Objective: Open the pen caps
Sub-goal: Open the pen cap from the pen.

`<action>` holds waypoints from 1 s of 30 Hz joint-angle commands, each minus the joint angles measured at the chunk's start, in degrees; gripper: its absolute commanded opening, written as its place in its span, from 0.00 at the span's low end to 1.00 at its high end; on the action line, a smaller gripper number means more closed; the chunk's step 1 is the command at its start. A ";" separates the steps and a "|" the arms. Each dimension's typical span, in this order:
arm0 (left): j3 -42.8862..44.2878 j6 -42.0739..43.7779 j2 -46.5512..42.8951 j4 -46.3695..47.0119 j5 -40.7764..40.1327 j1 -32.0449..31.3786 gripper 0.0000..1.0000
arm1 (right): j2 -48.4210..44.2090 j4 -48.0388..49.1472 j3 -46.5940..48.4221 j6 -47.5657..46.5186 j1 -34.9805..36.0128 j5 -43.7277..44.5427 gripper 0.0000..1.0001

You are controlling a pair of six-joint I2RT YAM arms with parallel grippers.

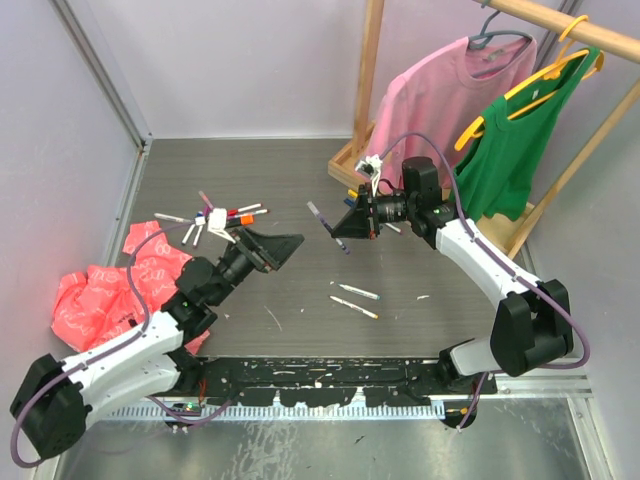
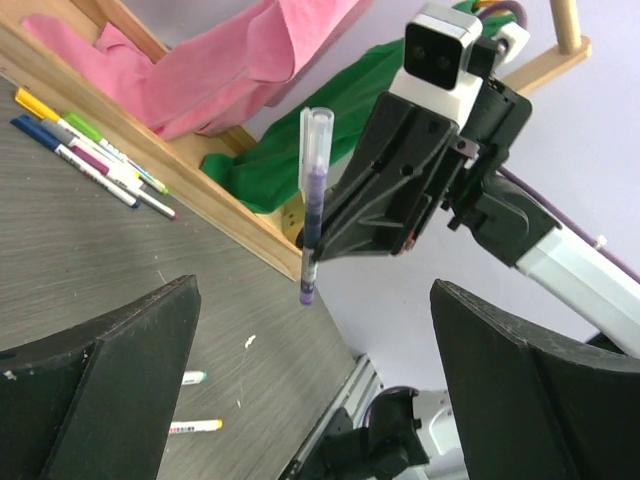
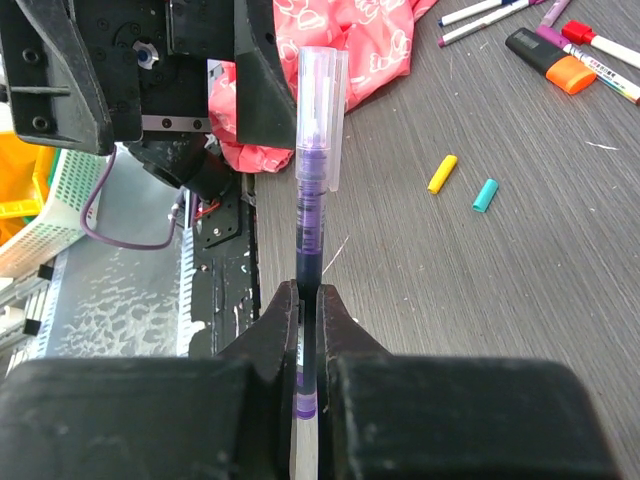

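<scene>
The pen is purple inside, its cap clear with a lilac tint. A yellow cap and a teal cap stand out against the grey wood-grained tabletop; the cloth is coral with white outlines.

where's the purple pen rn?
Top view, just right of centre: the purple pen is held off the table in the right gripper, with the open left gripper just to its left.
</scene>
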 commanded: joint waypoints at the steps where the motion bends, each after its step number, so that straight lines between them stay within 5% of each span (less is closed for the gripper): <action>1: 8.18 1.16 4.48 -3.53 -8.73 -2.88 0.99 | -1.19 3.37 0.08 0.68 -0.16 -1.46 0.01; 13: 25.51 -6.92 13.06 -32.84 -25.62 -6.70 0.88 | 0.35 0.98 0.79 -1.23 0.10 -0.27 0.01; 30: 36.83 -6.66 21.83 -39.95 -30.22 -10.66 0.59 | 2.43 -4.48 2.76 -6.01 1.41 3.40 0.01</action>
